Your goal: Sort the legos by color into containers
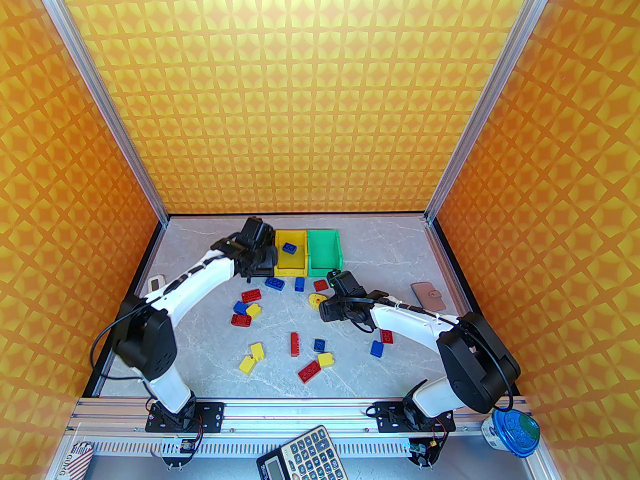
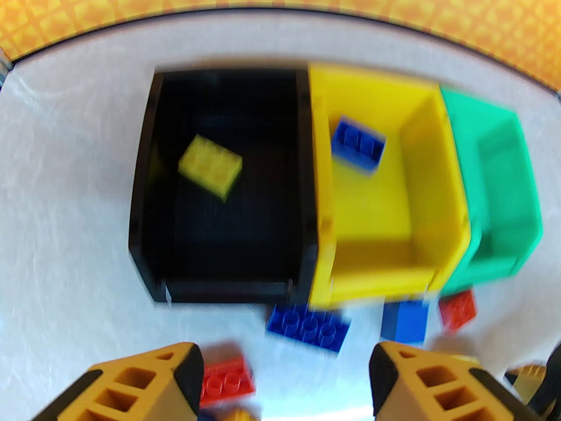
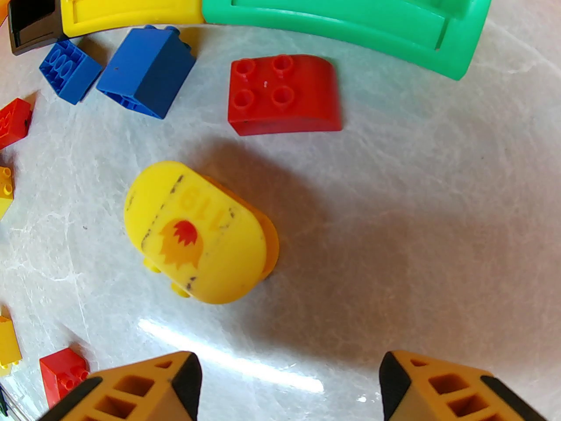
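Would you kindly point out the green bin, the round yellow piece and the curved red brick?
green bin (image 3: 333, 11): right wrist view, on its near wall.
round yellow piece (image 3: 197, 230): right wrist view, on its printed face.
curved red brick (image 3: 282, 92): right wrist view, on its studded top.

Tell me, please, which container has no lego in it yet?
The green container, rightmost in the row; the black container holds a yellow lego, the yellow container a blue lego.

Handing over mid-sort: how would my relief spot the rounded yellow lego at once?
Start at the green bin, rightmost of the three, and come toward the arms past the red curved brick. The rounded yellow lego lies next, ahead of the open right gripper; alone among the bricks, it is oval with a flame print.
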Motion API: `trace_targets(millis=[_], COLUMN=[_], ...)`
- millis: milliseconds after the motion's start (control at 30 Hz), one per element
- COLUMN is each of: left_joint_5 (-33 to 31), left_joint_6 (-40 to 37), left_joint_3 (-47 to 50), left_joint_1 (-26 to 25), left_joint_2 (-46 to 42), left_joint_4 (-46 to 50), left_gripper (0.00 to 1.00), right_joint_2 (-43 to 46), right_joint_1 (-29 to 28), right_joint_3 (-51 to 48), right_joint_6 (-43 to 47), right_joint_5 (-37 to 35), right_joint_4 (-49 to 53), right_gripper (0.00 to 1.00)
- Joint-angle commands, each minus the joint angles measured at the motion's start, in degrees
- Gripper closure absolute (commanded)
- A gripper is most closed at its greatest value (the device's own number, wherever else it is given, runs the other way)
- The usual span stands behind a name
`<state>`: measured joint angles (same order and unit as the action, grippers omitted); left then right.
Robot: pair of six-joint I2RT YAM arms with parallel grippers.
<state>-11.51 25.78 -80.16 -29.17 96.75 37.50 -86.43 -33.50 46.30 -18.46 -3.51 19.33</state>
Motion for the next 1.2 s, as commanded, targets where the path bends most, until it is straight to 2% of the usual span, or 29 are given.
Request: trace_targets(millis=[0,167,267,500,767,900,1167], left_joint_5=[-0.88,-0.89,-0.84,-0.83,-0.8,-0.82,-0.81], left_joint_6=[1.68,2.78,2.63,1.07,0.68,0.67,0.38], left_joint_3=[3.44,7.29,8.32,8.31,9.37,9.67,9.7], left_joint_1=[-0.49,-0.81,-0.8,-0.8,-0.8,-0.8,-0.8], left_joint_2=[-3.13,-5.66,-6.55,-6.8,-6.76,-6.59,-6.62], left_joint_4=[-0.76,-2.17,-3.09,-3.75,-4.54,-4.94,-4.68], left_gripper=[0.33,0.33,0.32,0.31,0.31,0.31,0.3], right_joint_2=[3.56,13.04,15.7,19.2,21.07,19.96,17.08], right_joint_1=[-0.53,-0.43,0.56,7.74,11.42,12.69,15.5], right_joint_3=[-1.08,-6.13,-7.24,-12.29,-14.19,-14.31,-13.75], right_joint_6=[-4.59,-10.71,-15.06,-21.59,-21.05,-19.86,-16.11], right_joint_5=[-5.36,-12.14,-14.21,-11.87,-10.71,-8.63,-4.19], right_joint_4=[3.72,12.3,18.16,21.68,21.81,20.56,17.33], right_gripper=[0.29,0.27,0.26,0.21,0.19,0.23,0.38])
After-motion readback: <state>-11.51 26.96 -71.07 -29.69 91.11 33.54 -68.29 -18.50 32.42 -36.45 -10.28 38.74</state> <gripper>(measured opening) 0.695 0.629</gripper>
